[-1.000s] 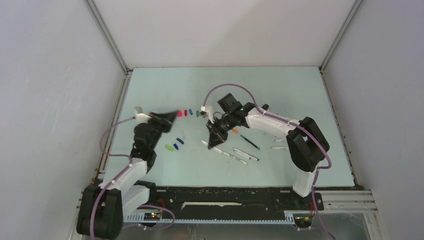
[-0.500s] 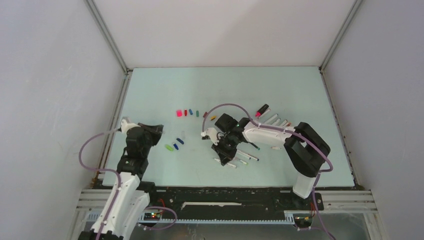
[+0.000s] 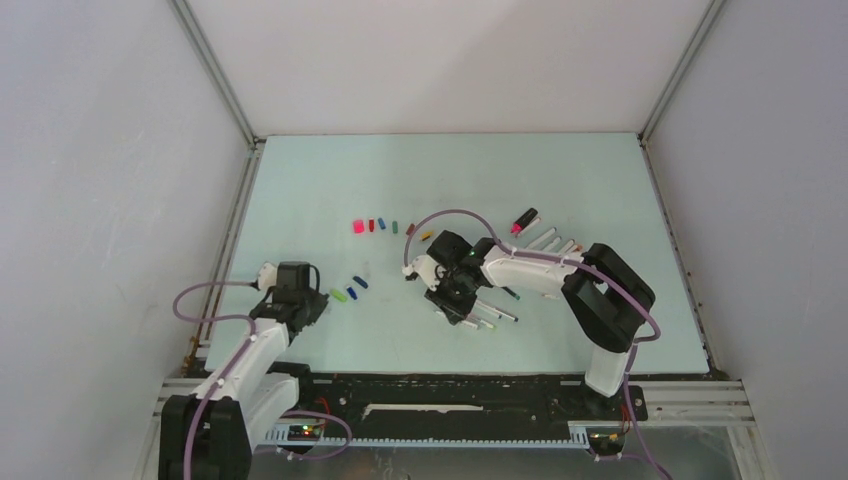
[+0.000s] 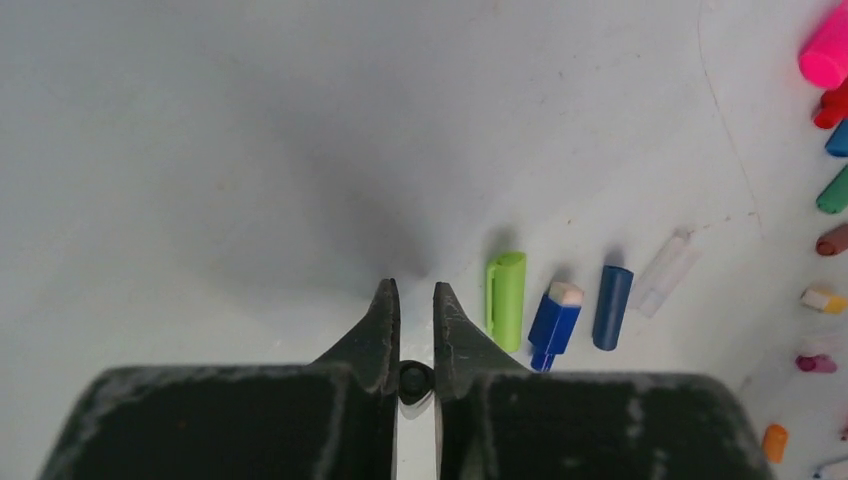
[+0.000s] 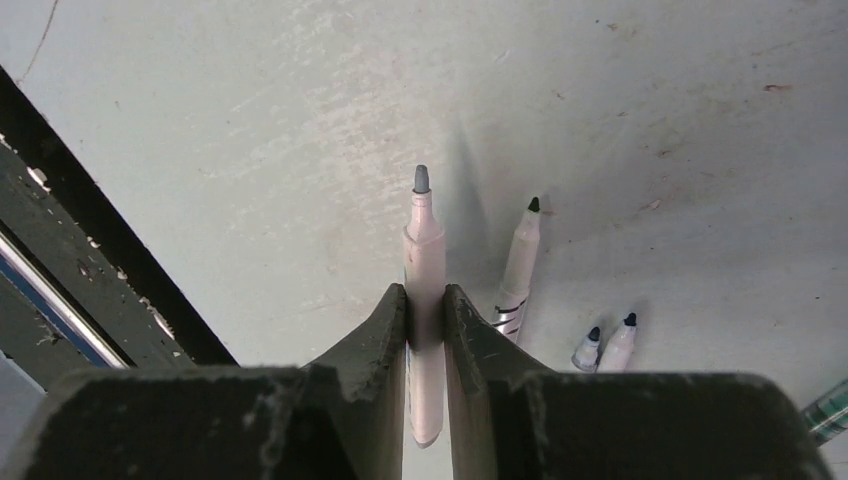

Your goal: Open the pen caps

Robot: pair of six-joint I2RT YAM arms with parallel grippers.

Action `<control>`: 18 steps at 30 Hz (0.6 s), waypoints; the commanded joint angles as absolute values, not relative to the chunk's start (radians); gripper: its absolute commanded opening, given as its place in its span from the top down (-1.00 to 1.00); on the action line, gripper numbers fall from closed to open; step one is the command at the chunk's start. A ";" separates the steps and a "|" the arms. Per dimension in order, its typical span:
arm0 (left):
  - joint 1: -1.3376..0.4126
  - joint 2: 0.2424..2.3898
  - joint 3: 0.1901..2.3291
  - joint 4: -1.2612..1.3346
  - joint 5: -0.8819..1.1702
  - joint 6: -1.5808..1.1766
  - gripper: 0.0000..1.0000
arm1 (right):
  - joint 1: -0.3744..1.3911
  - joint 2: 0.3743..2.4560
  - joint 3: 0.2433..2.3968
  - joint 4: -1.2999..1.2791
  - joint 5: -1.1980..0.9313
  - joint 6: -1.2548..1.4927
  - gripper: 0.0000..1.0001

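My left gripper (image 3: 312, 300) (image 4: 416, 290) hovers low over the near left of the table. It is shut on a small dark round cap (image 4: 414, 380), seen end-on deep between the jaws. Just right of its tips lie a green cap (image 4: 505, 298), two blue caps (image 4: 553, 320) and a clear one (image 4: 663, 272). My right gripper (image 3: 462, 308) (image 5: 425, 290) is shut on an uncapped white pen (image 5: 424, 240) with a grey tip, held low beside other uncapped pens (image 5: 520, 262). The pink highlighter cap (image 3: 358, 227) heads a row of small caps (image 3: 381, 224).
The black highlighter (image 3: 524, 219) and several more pens (image 3: 550, 240) lie at the back right. The black rail (image 3: 450, 385) runs along the table's near edge and shows close to the right gripper in the right wrist view (image 5: 90, 260). Walls enclose the table.
My left arm has drawn back from the far cap row to the near left. My right gripper has carried its pen nearer and down beside the loose pens.
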State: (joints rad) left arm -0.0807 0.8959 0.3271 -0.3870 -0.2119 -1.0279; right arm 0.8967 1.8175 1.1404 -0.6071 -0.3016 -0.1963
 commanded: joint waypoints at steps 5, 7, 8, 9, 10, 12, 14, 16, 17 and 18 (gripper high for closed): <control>-0.077 0.890 0.352 -0.465 -0.278 -1.054 0.21 | 0.891 1.808 1.148 -0.590 -0.296 -0.219 0.44; -0.077 0.881 0.359 -0.482 -0.284 -1.057 0.08 | 0.886 1.797 1.156 -0.605 -0.317 -0.223 0.34; -0.077 0.875 0.364 -0.492 -0.284 -1.059 0.01 | 0.885 1.788 1.157 -0.607 -0.325 -0.226 0.30; -0.077 0.867 0.371 -0.499 -0.283 -1.060 -0.03 | 0.883 1.778 1.159 -0.611 -0.332 -0.230 0.26; -0.077 0.851 0.377 -0.511 -0.283 -1.060 -0.06 | 0.882 1.765 1.158 -0.614 -0.339 -0.235 0.23; -0.077 0.822 0.399 -0.544 -0.286 -1.059 -0.14 | 0.876 1.734 1.162 -0.625 -0.345 -0.248 0.21; -0.077 0.785 0.432 -0.577 -0.287 -1.050 -0.17 | 0.856 1.688 1.167 -0.641 -0.361 -0.271 0.20; -0.077 0.748 0.475 -0.603 -0.285 -1.021 -0.26 | 0.819 1.622 1.172 -0.666 -0.396 -0.315 0.18; -0.077 0.731 0.496 -0.603 -0.275 -0.997 -0.31 | 0.794 1.589 1.180 -0.687 -0.423 -0.349 0.17; -0.077 0.715 0.516 -0.592 -0.256 -0.965 -0.36 | 0.766 1.535 1.184 -0.706 -0.447 -0.383 0.16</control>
State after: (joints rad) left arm -0.0807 0.7811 0.3767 -0.5594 -0.2520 -1.0431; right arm 0.8467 1.7145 1.1408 -0.6464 -0.3565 -0.2665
